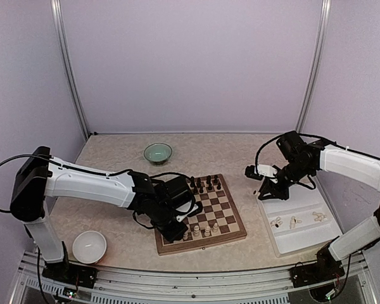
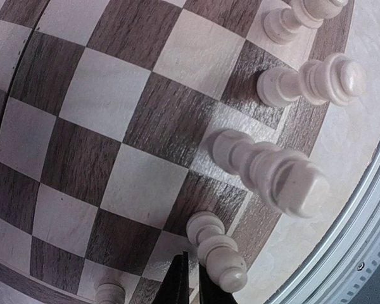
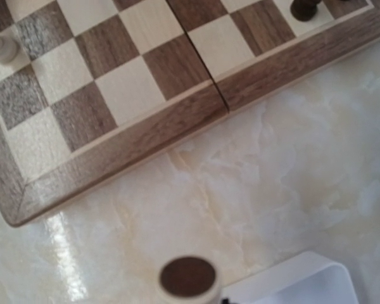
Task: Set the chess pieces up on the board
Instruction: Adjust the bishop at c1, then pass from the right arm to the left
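The board lies in the middle of the table. Dark chessmen stand along its far edge and a few cream chess pieces on its near row. My left gripper is low over the near left corner. In the left wrist view its fingertips are shut with nothing between them, next to a cream piece standing on an edge square. My right gripper hangs above the table between board and tray, shut on a cream piece whose brown felt base faces the wrist camera.
A white plastic tray at the right holds more cream pieces. A green bowl sits at the back, a white bowl at the near left. Metal frame posts and lilac walls close in the table.
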